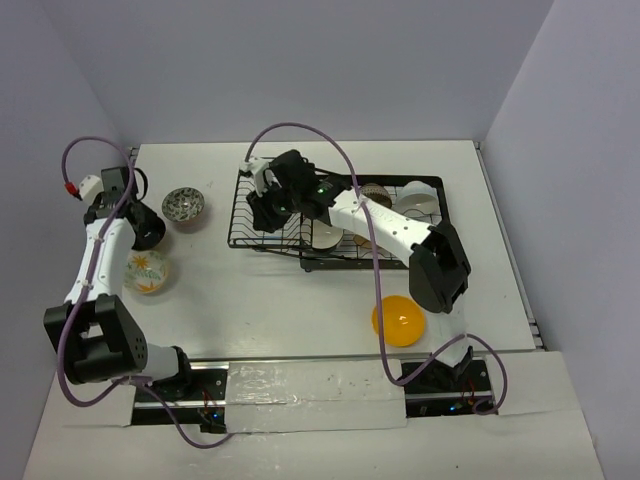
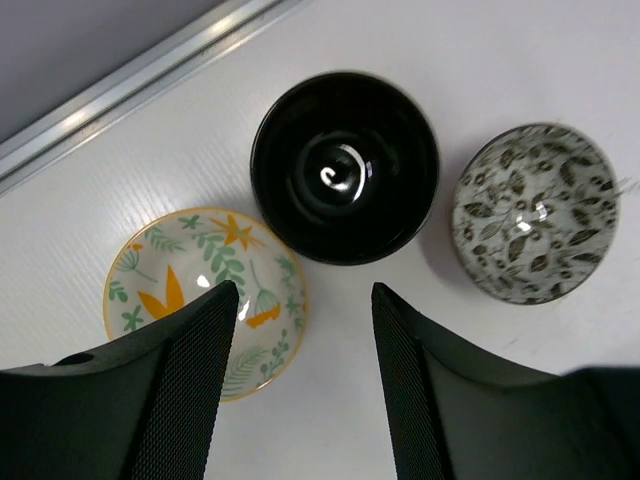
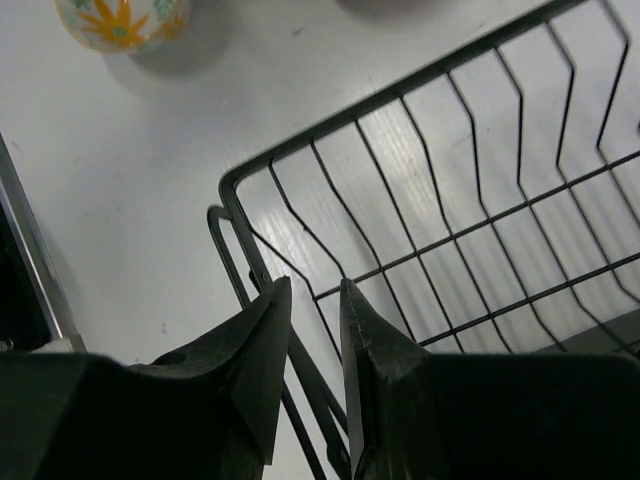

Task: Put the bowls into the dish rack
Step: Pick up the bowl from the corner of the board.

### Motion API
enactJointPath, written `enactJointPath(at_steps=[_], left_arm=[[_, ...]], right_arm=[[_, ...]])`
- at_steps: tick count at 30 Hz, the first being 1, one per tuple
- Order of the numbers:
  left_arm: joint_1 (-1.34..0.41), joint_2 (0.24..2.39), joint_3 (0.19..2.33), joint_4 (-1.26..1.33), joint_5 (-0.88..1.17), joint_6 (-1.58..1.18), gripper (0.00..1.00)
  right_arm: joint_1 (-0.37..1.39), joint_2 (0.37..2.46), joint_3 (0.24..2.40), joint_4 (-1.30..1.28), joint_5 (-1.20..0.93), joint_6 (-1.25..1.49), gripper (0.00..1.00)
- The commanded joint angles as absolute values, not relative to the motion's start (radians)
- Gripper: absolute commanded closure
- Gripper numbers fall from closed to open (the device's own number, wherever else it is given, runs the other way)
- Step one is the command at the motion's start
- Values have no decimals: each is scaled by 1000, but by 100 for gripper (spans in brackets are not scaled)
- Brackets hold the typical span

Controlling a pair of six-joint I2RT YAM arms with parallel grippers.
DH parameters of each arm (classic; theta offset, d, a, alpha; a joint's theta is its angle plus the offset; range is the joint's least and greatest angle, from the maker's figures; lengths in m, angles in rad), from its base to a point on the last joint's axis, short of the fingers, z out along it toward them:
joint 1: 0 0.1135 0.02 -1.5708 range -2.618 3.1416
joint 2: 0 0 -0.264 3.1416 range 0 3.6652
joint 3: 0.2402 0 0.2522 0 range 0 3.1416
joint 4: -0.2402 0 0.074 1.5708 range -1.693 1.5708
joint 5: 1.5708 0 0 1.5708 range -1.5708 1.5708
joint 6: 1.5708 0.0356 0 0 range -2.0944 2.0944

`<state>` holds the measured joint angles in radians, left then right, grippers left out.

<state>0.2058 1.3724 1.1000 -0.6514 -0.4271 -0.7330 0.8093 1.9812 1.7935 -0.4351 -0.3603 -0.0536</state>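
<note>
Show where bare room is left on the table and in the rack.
Table: bare in front of the rack, between the floral bowl and the orange bowl, and behind the rack. Rack: its left section is bare wire, under the right gripper. Crowded: the rack's right section, and far left, where the black bowl and grey bowl join the floral one.

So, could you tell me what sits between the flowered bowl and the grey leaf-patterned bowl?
A black bowl, upright, seen in the left wrist view.
</note>
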Motion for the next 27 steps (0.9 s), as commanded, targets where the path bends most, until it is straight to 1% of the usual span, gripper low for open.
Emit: enactJointPath(at_steps=[1,6,12,18,27], left_arm=[[210,1400,1221,-675,-475,-772,39],[235,1480,1296,-701,-486,-802,38],[331,1537,1270,-678,-399,-821,38],[396,1603,1284,-673,-394,-808,37],[407,1727,1324,-658,-388,-804,37]], right_arm=[[815,1875,1720,-385,-399,-72,66],[816,1836,1652,-380,-394,-81,66],[807,1796,1611,-362,-393,-71,66],[799,1793,1592,-353,-411,-60,66],[798,1818,1583,-344,-436,-46,66]])
